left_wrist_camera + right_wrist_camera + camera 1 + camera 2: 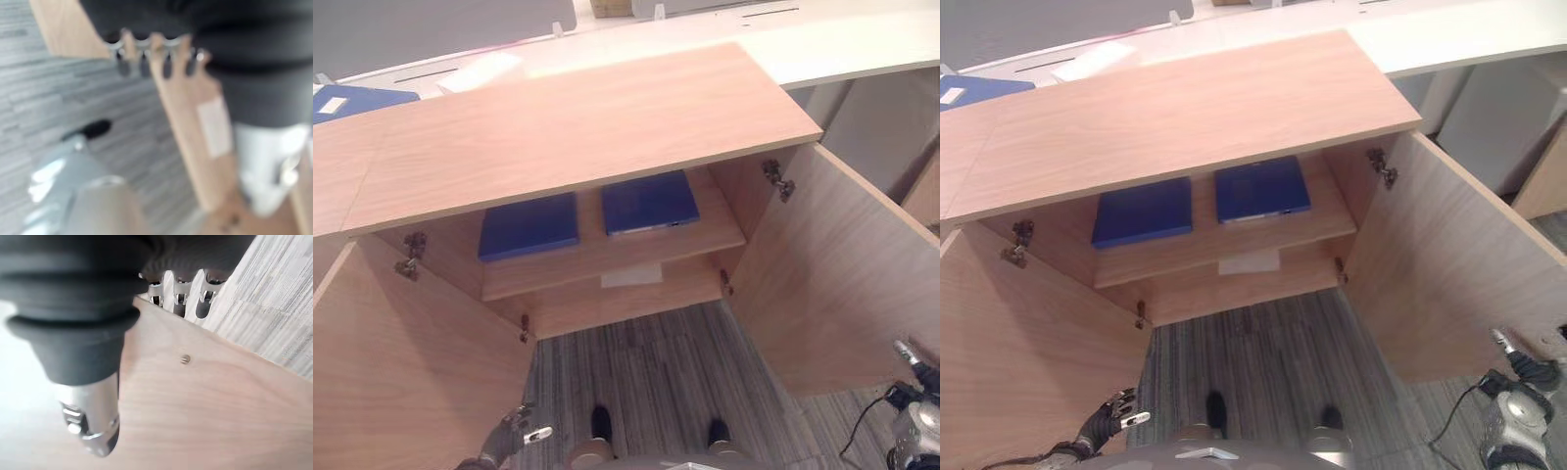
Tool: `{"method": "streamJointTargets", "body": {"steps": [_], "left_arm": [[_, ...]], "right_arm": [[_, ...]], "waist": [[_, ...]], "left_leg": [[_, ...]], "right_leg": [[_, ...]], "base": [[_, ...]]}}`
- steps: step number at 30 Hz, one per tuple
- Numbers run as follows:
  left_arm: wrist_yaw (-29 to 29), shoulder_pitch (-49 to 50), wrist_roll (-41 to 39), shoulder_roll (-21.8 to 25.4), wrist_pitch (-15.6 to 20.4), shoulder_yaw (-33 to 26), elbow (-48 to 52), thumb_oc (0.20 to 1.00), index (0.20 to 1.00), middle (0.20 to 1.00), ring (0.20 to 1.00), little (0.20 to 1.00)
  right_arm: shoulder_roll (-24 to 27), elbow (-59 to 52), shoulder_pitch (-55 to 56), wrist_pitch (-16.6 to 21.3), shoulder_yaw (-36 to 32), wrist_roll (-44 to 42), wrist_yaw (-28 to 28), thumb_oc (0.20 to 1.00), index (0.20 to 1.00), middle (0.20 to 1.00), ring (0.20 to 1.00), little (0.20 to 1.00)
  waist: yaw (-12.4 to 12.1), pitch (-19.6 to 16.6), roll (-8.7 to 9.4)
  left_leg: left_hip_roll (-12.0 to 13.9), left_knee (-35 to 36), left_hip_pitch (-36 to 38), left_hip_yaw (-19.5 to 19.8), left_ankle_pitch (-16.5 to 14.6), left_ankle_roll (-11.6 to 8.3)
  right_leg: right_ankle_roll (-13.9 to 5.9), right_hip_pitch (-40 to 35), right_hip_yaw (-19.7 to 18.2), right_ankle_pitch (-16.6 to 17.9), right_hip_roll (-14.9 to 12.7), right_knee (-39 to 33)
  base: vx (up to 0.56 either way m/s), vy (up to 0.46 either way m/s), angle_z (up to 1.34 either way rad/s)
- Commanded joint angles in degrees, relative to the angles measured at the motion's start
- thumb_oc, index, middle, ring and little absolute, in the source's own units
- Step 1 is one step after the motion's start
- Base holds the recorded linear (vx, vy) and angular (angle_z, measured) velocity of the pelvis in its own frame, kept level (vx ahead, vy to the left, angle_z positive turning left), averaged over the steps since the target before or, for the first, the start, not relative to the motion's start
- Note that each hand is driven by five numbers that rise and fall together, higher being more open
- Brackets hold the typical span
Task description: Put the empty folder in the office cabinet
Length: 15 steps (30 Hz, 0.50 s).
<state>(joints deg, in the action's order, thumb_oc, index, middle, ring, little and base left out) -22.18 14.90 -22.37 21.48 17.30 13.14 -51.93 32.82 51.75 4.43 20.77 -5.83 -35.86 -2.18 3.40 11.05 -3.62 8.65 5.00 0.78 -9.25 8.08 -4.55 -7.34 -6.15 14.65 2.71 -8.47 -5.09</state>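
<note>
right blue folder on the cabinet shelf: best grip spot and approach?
Take the right blue folder by its front edge, coming straight in through the open doors. It lies flat on the shelf, that edge nearest the shelf lip, with the cabinet top overhanging it, so probably no top-down reach.

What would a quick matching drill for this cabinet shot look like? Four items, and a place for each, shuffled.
Items:
1. two blue folders
2. third blue folder
3. white sheet
4. left hand

Places:
A. low, by the open left cabinet door
B. below the shelf, at the back
C. side by side on the shelf
D. on the surface behind the cabinet top, far left

Pairs: 1-C, 2-D, 3-B, 4-A
</note>
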Motion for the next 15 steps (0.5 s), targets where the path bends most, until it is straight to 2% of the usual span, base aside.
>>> {"method": "streamJointTargets", "body": {"steps": [1,7,9,15], "left_arm": [[-0.6,-4.9,-2.2,2.8,2.5,-1.5,-0.7,1.0,1.0,1.0,1.0,1.0],[1.3,-4.2,-1.6,0.6,2.7,-3.0,-0.6,1.0,1.0,1.0,1.0,1.0],[1.4,-4.0,-1.4,0.4,2.8,-3.2,-0.6,1.0,1.0,1.0,1.0,1.0],[2.4,-2.5,-2.0,-0.3,3.8,-3.9,-0.5,1.0,1.0,1.0,1.0,1.0]], "right_arm": [[-0.5,-8.4,-6.5,2.8,9.5,13.3,14.3,1.0,1.0,1.0,1.0,1.0],[-5.2,-18.9,-1.6,1.8,16.7,17.1,16.1,1.0,1.0,1.0,1.0,1.0],[-5.6,-19.9,-1.3,1.6,17.4,17.3,16.0,1.0,1.0,1.0,1.0,1.0],[-6.3,-25.3,-0.8,1.1,21.9,19.6,20.1,1.0,1.0,1.0,1.0,1.0]], "waist": [[-3.7,-0.5,2.57],[-4.4,-0.3,4.47],[-4.5,-0.2,4.59],[-6.1,-0.2,5.27]], "left_leg": [[-0.9,0.0,4.5,-2.3,-6.5,0.61],[-0.9,0.0,4.4,-2.2,-6.6,0.88],[-1.0,0.0,4.5,-2.1,-6.6,0.95],[-1.6,0.0,4.2,-1.0,-6.6,1.15]], "right_leg": [[0.02,0.9,0.9,0.3,-1.0,0.1],[-0.13,0.2,2.3,0.4,-1.2,0.1],[-0.14,0.1,2.5,0.4,-1.2,0.1],[-0.52,-0.6,3.8,0.4,-1.7,0.1]], "base": [[0.02,0.038,-0.07],[0.0,0.039,0.0],[0.01,0.029,0.04],[0.03,0.058,0.17]]}}
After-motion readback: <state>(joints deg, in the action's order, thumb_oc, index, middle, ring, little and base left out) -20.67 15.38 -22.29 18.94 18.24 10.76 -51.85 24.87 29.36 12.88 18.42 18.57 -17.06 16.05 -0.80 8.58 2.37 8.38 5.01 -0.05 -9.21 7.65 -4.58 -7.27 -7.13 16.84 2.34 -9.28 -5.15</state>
